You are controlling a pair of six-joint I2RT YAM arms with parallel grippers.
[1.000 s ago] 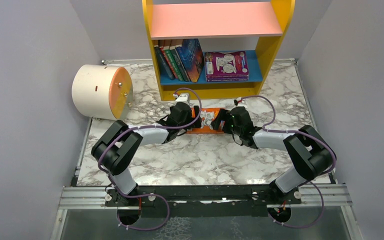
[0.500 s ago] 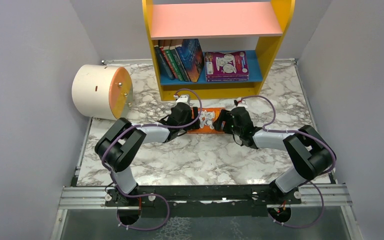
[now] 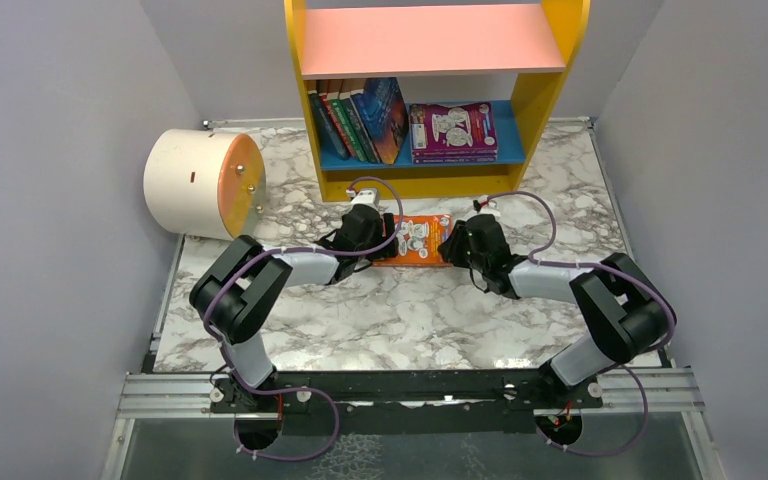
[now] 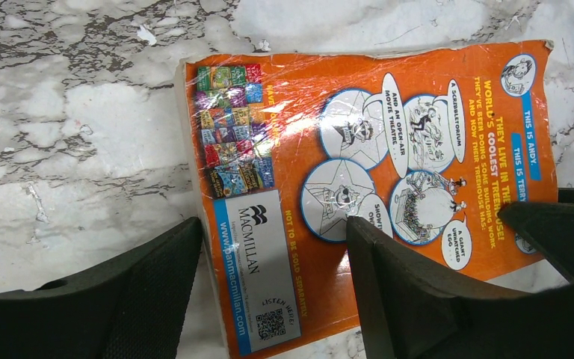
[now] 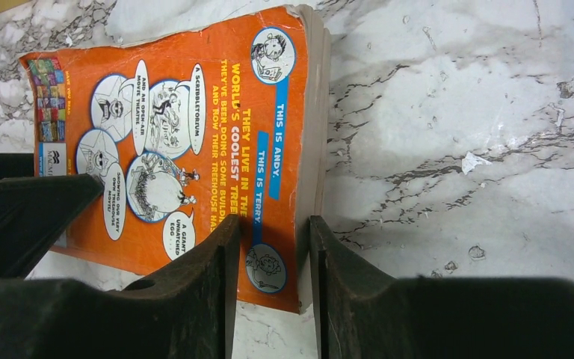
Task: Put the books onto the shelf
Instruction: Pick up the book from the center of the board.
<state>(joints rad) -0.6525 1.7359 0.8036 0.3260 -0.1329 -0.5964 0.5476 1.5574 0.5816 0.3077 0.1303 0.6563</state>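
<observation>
— Orange book (image 3: 415, 240): where is it?
— Flat on the marble table (image 3: 380, 320), just in front of the shelf (image 3: 552, 90), its long axis running from one arm to the other.
— Left gripper (image 4: 273, 224)?
— Jaws apart, straddling the left edge.
— Right gripper (image 5: 273, 221)?
— Narrowed about the right edge; whether it truly grips, I cannot tell. Both are equally near.

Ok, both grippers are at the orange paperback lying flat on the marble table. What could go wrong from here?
The right gripper straddles only a narrow strip at one end of the orange paperback; on a lift the pages may bend or slip out.
The left gripper has one finger over the cover and one over the marble table beside the other end; closing might shove the book instead of gripping it.
</observation>
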